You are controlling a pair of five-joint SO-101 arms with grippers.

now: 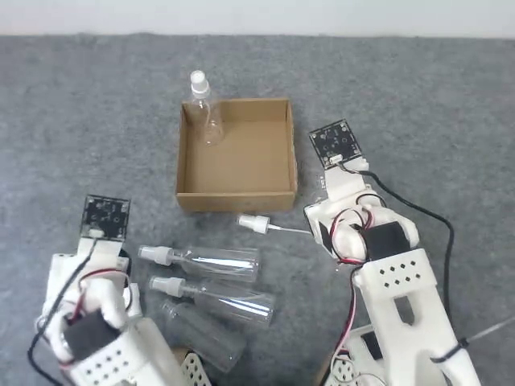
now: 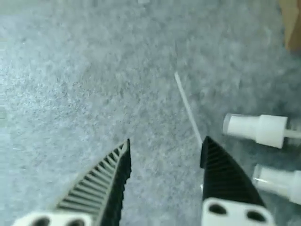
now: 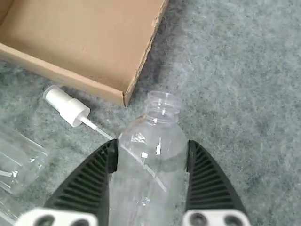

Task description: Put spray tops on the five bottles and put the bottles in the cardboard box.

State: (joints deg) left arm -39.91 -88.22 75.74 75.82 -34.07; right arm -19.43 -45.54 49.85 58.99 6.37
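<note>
- The cardboard box (image 1: 236,200) sits open on the grey carpet (image 1: 418,104). The boxed bottle (image 1: 207,112), spray top fitted, stands in its 11 o'clock corner.
- A loose spray top (image 1: 253,223) lies on the carpet just outside the box's front wall at 6 o'clock, its thin tube pointing towards 3 o'clock.
- At about 7 o'clock from the box, three bottles lie side by side. The upper lying bottle (image 1: 209,261) and the lower lying bottle (image 1: 225,299) both carry white spray tops pointing to 9 o'clock.
- The third bottle (image 1: 201,331), nearest the table's front edge, looks uncapped, though the arm partly hides it.
- The right gripper (image 3: 151,146), at 4 o'clock from the box, is clamped on the held bottle (image 3: 162,106). A finger presses each side of its shoulder, and its open neck has no top.
- The left gripper (image 2: 164,160) hangs spread apart over a thin white tube on the carpet, gripping nothing, at 9 o'clock from the two capped bottles.
</note>
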